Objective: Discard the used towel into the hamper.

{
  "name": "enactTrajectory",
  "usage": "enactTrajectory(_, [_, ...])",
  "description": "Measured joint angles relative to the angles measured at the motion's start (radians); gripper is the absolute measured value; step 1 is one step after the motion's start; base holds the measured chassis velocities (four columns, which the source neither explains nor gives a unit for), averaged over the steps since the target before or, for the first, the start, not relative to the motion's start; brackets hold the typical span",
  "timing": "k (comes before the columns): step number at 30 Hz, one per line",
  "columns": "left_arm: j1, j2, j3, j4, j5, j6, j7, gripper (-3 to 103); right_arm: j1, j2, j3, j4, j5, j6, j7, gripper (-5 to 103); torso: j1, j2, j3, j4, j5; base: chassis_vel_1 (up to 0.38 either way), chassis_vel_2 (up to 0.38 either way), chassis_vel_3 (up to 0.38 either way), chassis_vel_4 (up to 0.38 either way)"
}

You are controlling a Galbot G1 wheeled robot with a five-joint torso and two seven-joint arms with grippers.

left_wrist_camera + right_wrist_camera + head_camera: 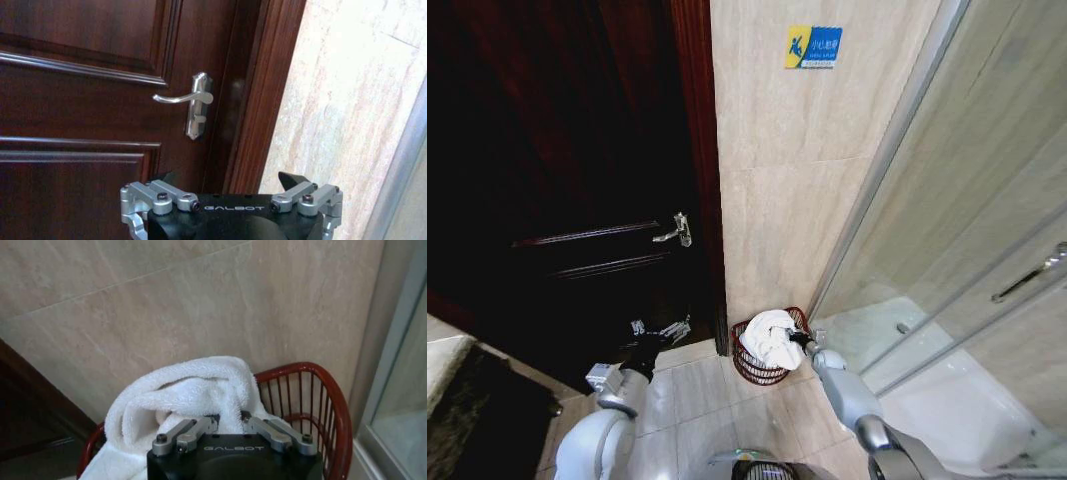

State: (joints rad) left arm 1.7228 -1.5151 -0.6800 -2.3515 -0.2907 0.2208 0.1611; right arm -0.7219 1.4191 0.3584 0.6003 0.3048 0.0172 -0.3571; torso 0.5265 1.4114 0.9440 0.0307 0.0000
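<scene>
Holding the white towel [770, 338] over the hamper [752, 372], the right gripper [801, 342] is pinching its bunched cloth, jaws narrow. The drop seems underway; next it likely needs releasing. The left gripper [659, 331] is idling spread wide, in front of the door.

A dark door [567, 180] is standing beside a beige tiled wall [807, 160]; glass panels [967, 220] are flanking pale floor tiles [697, 400].

Head high, downward; wrists close.
</scene>
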Motion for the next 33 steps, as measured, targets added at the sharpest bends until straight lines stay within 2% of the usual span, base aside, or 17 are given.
enactTrajectory(7, [0.000, 0.000, 0.000, 0.000, 0.000, 0.000, 0.000, 100, -0.032, 0.010, 0.004, -0.009, -0.009, 0.042, -0.004, 14, 0.002, -0.001, 0.000, 0.0000, 0.0000, -0.129, 0.121, 0.148, -0.149])
enactTrajectory(14, [0.000, 0.000, 0.000, 0.000, 0.000, 0.000, 0.000, 100, -0.028, 0.023, 0.016, -0.042, -0.051, 0.008, -0.002, 14, 0.000, 0.000, 0.000, 0.0000, -0.0004, -0.024, 0.021, 0.008, -0.001])
enactTrajectory(19, [0.000, 0.000, 0.000, 0.000, 0.000, 0.000, 0.000, 100, -0.007, 0.030, 0.027, -0.092, -0.110, 0.000, -0.012, 14, 0.000, 0.000, 0.000, 0.0001, -0.0001, 0.041, -0.013, -0.028, 0.018])
enactTrajectory(24, [0.000, 0.000, 0.000, 0.000, 0.000, 0.000, 0.000, 100, 0.047, 0.052, 0.054, -0.205, -0.210, 0.010, -0.012, 14, 0.000, 0.000, 0.000, 0.0000, -0.0001, 0.000, 0.000, 0.000, 0.000])
enactTrajectory(33, [0.000, 0.000, 0.000, 0.000, 0.000, 0.000, 0.000, 100, 0.061, 0.061, 0.061, -0.233, -0.211, 0.033, 0.014, 14, 0.000, 0.000, 0.000, 0.0001, 0.0001, 0.000, 0.000, 0.000, 0.000])
